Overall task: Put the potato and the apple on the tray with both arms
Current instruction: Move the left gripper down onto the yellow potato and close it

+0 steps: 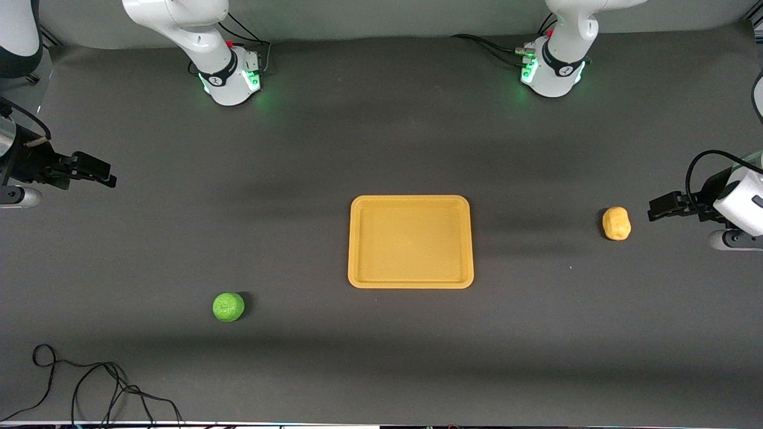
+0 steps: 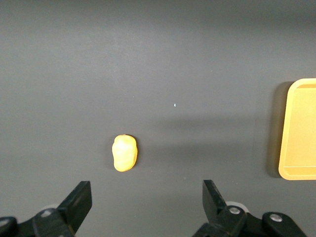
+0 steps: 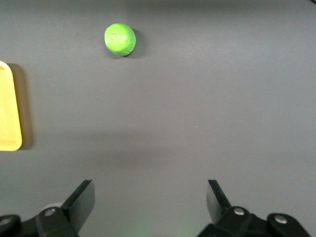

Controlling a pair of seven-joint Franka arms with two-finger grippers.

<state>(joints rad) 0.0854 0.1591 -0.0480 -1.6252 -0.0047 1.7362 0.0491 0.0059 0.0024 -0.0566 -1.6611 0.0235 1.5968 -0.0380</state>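
The yellow-orange tray [image 1: 357, 244] lies flat in the middle of the table with nothing on it. The potato [image 1: 616, 223], a yellow-tan oval lump, lies on the mat toward the left arm's end; it also shows in the left wrist view [image 2: 124, 153]. My left gripper [image 1: 656, 208] is open and empty, up in the air beside the potato. The green apple [image 1: 228, 307] lies nearer the front camera toward the right arm's end; it also shows in the right wrist view [image 3: 120, 39]. My right gripper [image 1: 104, 173] is open and empty, well apart from the apple.
A loose black cable [image 1: 89, 387] lies on the mat near the front edge at the right arm's end. The tray's edge shows in the left wrist view [image 2: 296, 133] and in the right wrist view [image 3: 10, 113]. The two arm bases [image 1: 232, 80] [image 1: 551, 74] stand along the table's back.
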